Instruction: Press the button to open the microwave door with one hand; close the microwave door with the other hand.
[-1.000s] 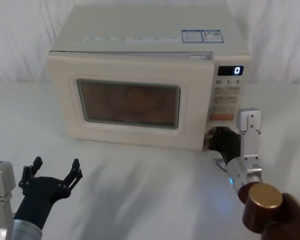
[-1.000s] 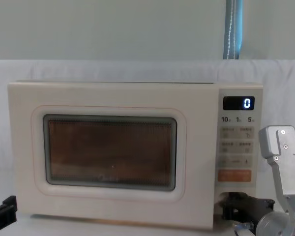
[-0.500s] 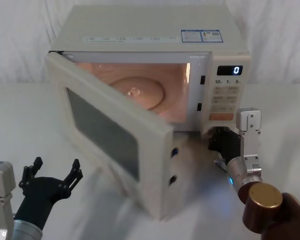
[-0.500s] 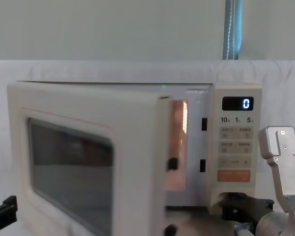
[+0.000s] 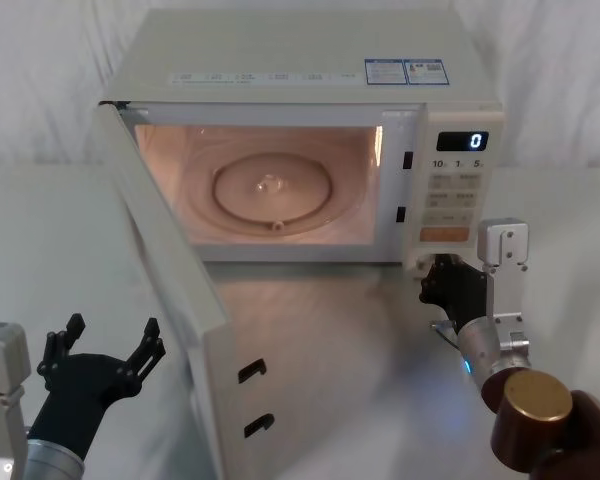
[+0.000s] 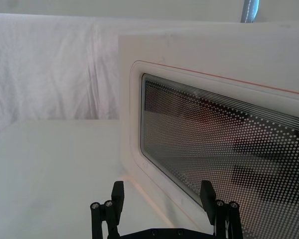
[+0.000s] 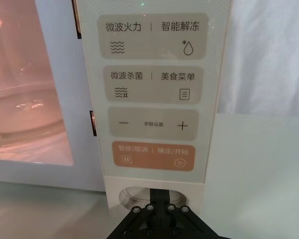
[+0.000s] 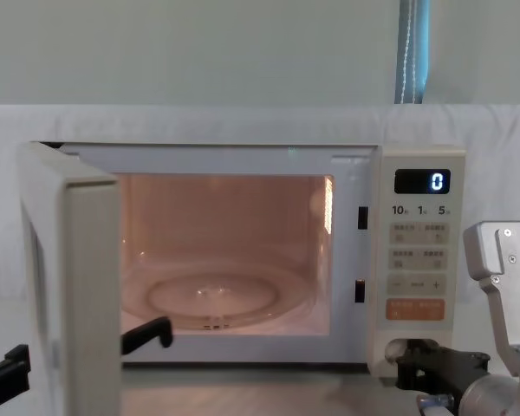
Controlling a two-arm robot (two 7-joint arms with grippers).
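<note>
Two grippers — right gripper [image 5: 432,283] clenched at the button [image 7: 139,195], left gripper [image 5: 108,352] low, jaws spread.

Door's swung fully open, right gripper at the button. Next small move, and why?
Probably bring the open black-fingered left gripper up against the outer face of the wide cream microwave door with its dark window to start pushing it shut. The door stands wide open, the lit cavity exposed, so the press is done; the right gripper sits at the cream oval button.
</note>
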